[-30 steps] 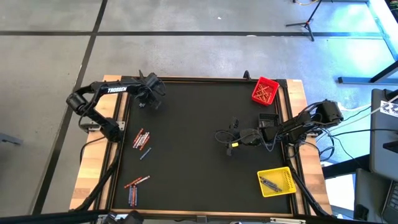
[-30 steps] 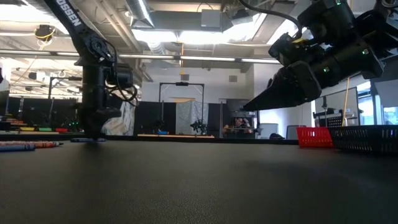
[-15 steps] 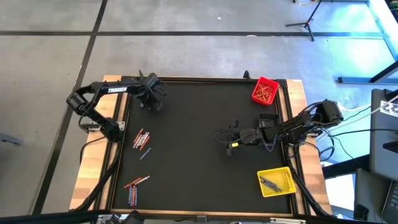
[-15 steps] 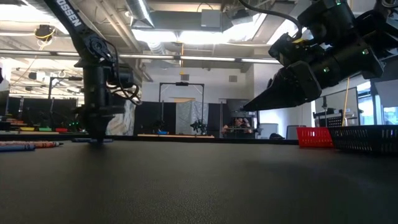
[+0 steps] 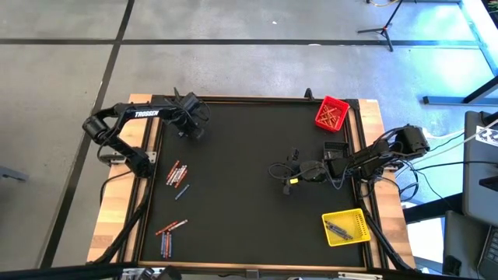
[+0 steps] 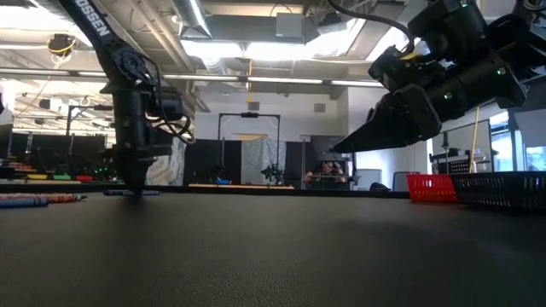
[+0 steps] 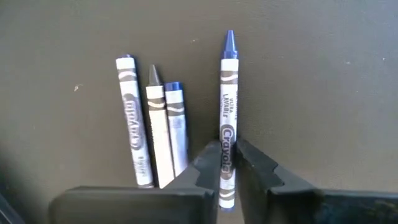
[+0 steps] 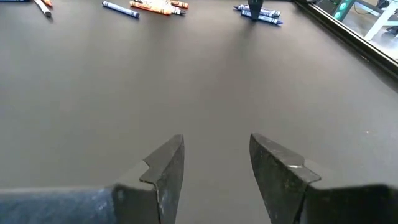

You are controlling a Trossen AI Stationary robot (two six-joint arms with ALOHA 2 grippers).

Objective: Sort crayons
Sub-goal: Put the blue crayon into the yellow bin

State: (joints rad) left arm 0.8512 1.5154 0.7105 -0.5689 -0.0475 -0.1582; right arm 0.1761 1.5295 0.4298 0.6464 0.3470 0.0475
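My left gripper [image 5: 187, 124] stands at the mat's far left, pointing down, with its tips at the mat [image 6: 132, 189]. It is shut on a blue crayon [image 7: 227, 93]. Three more crayons [image 7: 158, 124], blue and grey, lie flat on the mat right beside it. My right gripper [image 5: 284, 175] is open and empty [image 8: 214, 162], above the mat right of centre. More crayons lie in loose groups at the left [image 5: 177, 173] and near left [image 5: 170, 232]. My left gripper pinches the blue crayon between its two fingers [image 7: 208, 165], on its paper wrap toward the blunt end [image 7: 227, 134]. The fingers come from above and lie across the crayon. The crayon's tip points away from the gripper. Whether it is clear of the mat, I cannot tell.
A red bin [image 5: 331, 113] with red-orange crayons stands at the far right corner. A yellow bin [image 5: 345, 227] with grey and blue crayons stands at the near right. The wide middle of the black mat [image 5: 233, 202] is bare.
My left gripper has shifted a little toward the table's right, staying low at the mat.
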